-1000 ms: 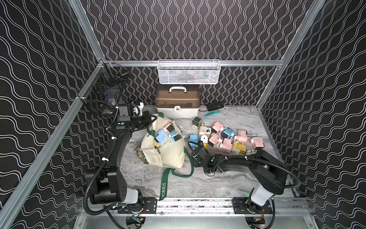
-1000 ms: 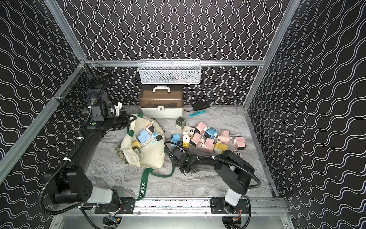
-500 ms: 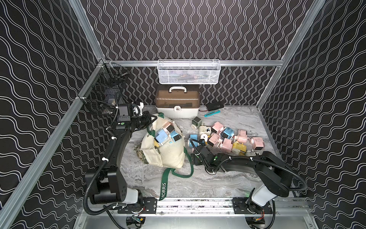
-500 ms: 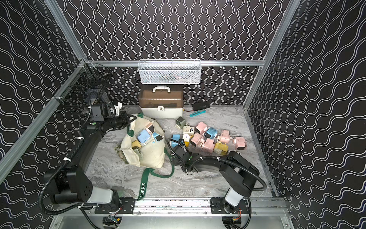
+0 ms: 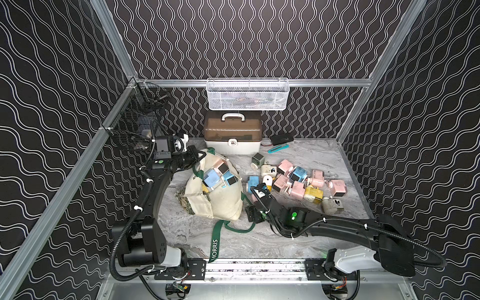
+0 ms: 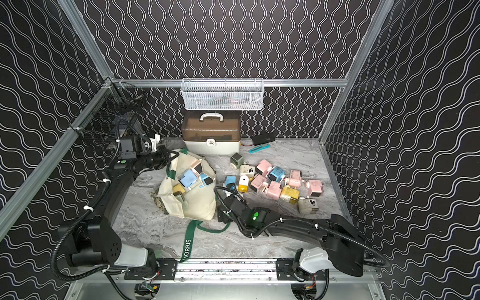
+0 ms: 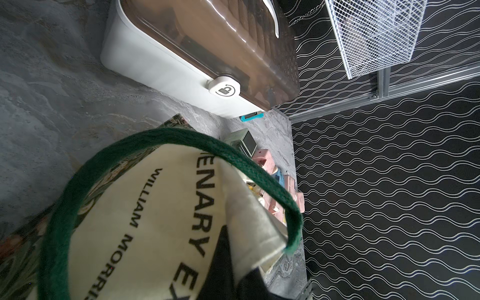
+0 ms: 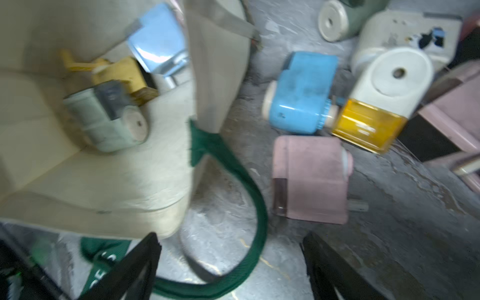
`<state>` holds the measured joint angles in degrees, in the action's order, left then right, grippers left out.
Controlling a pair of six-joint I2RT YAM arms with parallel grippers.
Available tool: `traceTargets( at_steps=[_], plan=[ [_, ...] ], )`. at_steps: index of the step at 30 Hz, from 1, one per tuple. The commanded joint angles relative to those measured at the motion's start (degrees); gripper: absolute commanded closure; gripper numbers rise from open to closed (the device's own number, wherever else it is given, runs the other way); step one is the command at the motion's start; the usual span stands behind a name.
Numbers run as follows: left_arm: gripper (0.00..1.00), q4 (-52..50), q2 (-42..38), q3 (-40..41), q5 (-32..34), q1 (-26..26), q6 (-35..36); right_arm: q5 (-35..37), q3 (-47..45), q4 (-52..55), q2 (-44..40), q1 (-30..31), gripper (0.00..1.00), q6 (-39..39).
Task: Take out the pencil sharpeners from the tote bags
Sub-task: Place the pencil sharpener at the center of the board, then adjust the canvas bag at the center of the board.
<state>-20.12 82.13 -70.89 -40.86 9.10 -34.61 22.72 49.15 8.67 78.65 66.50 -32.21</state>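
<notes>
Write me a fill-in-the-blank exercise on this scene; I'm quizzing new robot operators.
1. The left gripper is ____ on the cream canvas tote bag.
2. The right gripper has its fingers ____, holding nothing.
3. The bag's dark green strap near the front rail reads ____.
Missing words: shut; open; MORRIS.

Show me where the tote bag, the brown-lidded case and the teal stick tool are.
tote bag (image 5: pixel 225 204): in a top view, on its cream canvas side.
brown-lidded case (image 5: pixel 231 130): in a top view, on the brown lid.
teal stick tool (image 5: pixel 278 148): in a top view, at mid-length.
</notes>
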Motion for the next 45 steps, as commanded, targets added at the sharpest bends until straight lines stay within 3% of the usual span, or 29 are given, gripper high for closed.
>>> traceTargets(
  at_steps=[1,6,21,26,31,35,39,45],
  plan=[
    [1.00,4.2,0.0,-0.1,-1.8,0.2,-0.2,1.5,3.2,0.5,0.4,3.3,0.15,4.9],
    [1.00,4.4,-0.3,0.1,-1.9,0.3,-0.3,-4.1,8.2,-2.6,5.4,4.5,0.20,8.6],
    [1.00,5.0,0.0,0.1,-2.4,0.2,-0.5,-9.2,25.2,-7.1,29.4,3.1,0.37,13.5],
    [1.00,4.7,0.5,-0.5,-2.4,0.2,-0.3,-18.6,30.5,-8.2,34.3,3.1,0.38,17.4],
    [1.00,3.9,0.6,-0.8,-2.7,0.3,0.8,-27.7,36.1,-9.4,40.4,2.7,0.32,20.9],
    [1.00,1.5,1.2,-1.5,-2.6,0.2,2.5,-28.0,42.6,-5.6,45.0,2.5,0.26,24.4],
    [1.00,2.0,1.2,-1.1,-3.7,-0.1,1.9,-26.9,38.4,-10.5,43.3,0.4,0.19,24.6],
    [1.00,0.5,0.1,-1.6,-2.4,-0.3,2.4,-24.0,30.9,-18.4,40.1,-5.2,0.11,17.6]
  ],
)
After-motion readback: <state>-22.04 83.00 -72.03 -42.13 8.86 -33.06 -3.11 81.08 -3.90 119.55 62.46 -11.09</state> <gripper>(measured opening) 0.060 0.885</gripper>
